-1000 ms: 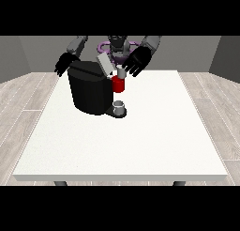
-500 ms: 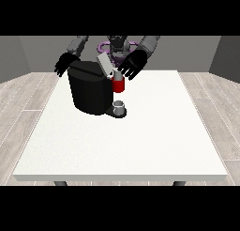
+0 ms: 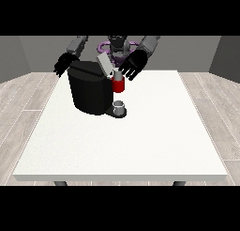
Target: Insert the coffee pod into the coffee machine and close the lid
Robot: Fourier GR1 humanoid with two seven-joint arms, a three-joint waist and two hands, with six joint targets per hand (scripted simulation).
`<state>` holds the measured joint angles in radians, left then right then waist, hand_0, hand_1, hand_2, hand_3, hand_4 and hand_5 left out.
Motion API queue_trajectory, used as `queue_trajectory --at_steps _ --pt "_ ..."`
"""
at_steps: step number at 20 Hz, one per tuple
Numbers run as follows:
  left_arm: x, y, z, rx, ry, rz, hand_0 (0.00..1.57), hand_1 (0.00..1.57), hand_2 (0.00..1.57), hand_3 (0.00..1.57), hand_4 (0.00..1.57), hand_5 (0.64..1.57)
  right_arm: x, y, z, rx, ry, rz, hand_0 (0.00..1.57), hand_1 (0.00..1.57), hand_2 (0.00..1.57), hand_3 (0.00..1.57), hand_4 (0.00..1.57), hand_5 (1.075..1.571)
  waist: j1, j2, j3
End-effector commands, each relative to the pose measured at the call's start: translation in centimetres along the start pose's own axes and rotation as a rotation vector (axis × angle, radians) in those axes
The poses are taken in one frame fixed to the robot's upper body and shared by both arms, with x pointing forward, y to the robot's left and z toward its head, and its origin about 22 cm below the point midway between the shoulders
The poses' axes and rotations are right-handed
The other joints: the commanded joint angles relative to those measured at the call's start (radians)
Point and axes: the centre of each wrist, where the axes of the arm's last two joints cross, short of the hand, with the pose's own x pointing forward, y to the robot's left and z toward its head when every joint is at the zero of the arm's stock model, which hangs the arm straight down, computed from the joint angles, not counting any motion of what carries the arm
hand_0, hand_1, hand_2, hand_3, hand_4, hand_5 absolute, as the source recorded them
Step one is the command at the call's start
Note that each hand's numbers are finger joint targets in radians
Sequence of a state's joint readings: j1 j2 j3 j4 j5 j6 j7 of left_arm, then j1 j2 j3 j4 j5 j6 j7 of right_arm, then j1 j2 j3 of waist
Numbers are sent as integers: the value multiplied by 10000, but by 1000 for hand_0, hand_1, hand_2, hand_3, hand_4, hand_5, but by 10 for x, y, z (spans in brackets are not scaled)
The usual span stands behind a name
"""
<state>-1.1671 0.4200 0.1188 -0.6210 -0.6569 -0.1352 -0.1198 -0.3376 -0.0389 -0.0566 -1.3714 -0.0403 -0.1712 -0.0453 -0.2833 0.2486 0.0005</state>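
A black coffee machine (image 3: 90, 90) stands at the far left of the white table (image 3: 140, 136). Its grey lid (image 3: 105, 64) is tilted up and open. A red brew head (image 3: 118, 86) juts from the machine's right side. A grey cup (image 3: 119, 106) sits on the machine's base below. The hand at the view's right (image 3: 131, 66) hovers just right of the lid with fingers spread, holding the grey coffee pod at its fingertips over the red brew head. The hand at the view's left (image 3: 64, 64) hangs open behind the machine's left corner.
The table's near and right parts show bare white surface. A wooden floor (image 3: 18, 108) surrounds the table. The robot's torso (image 3: 117, 46) stands behind the far edge.
The hand at the view's right has shifted slightly left and down toward the lid. The lid stays tilted up. The other hand has barely moved.
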Motion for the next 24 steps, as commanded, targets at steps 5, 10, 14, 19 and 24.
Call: queue_trajectory --at_steps 5,10,14,19,24 --pt "10 3 -5 -227 153 97 1249 1249 1282 1181 480 1571 -10 -6 3 -3 -104 54 0 0 0 0 445 1571 -40 229 1" --pt "-2 -6 -1 -281 280 8 1196 1196 1240 1142 466 1571 2 -1 3 179 122 215 0 0 0 0 418 1571 -134 39 -4" --pt "-4 -30 1 -353 369 11 1129 1129 1167 1028 443 1571 -15 -9 13 132 180 253 0 0 0 0 380 1571 -131 113 -2" --pt "-13 18 6 -251 -198 -531 1085 1085 1132 956 403 1571 -12 -14 10 -161 -131 43 0 0 0 0 438 1571 163 209 -1" --pt "-1 -10 0 -227 -11 -442 1050 1050 1119 962 364 1571 9 -17 -7 -41 -224 -42 0 0 0 0 458 1571 35 39 -3"
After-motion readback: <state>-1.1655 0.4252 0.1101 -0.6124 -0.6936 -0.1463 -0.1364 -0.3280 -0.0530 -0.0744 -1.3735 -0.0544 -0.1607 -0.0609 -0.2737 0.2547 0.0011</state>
